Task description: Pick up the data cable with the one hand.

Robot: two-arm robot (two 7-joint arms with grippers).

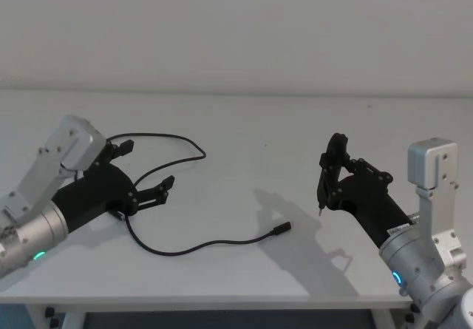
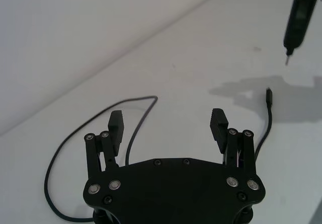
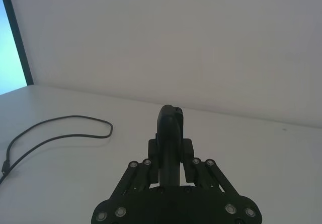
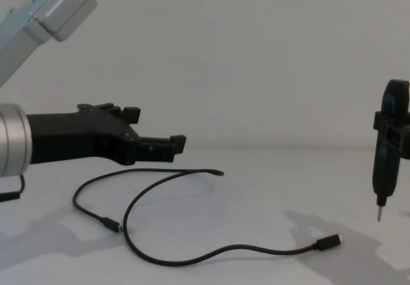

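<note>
The data cable (image 1: pixel 199 246) lies loose on the white table, a thin black cord curling from a loop at the back to a plug (image 1: pixel 281 229) near the front middle. My left gripper (image 1: pixel 148 164), the black angular one on a silver wrist with a green light, hovers open above the cable's left part, touching nothing. In the left wrist view its fingers (image 2: pixel 116 123) straddle a run of the cable (image 2: pixel 136 128). From the chest view the left gripper (image 4: pixel 155 128) clearly hangs above the cable (image 4: pixel 192 259). My right gripper (image 1: pixel 332 170) stands off to the right, shut on a narrow black metal-tipped tool (image 4: pixel 383 170).
The white table (image 1: pixel 244 122) runs back to a plain pale wall. Its front edge (image 1: pixel 222 299) lies close below the cable's front loop. The tool's metal tip (image 1: pixel 319 212) hangs just above the tabletop, right of the cable's plug (image 4: pixel 328 242).
</note>
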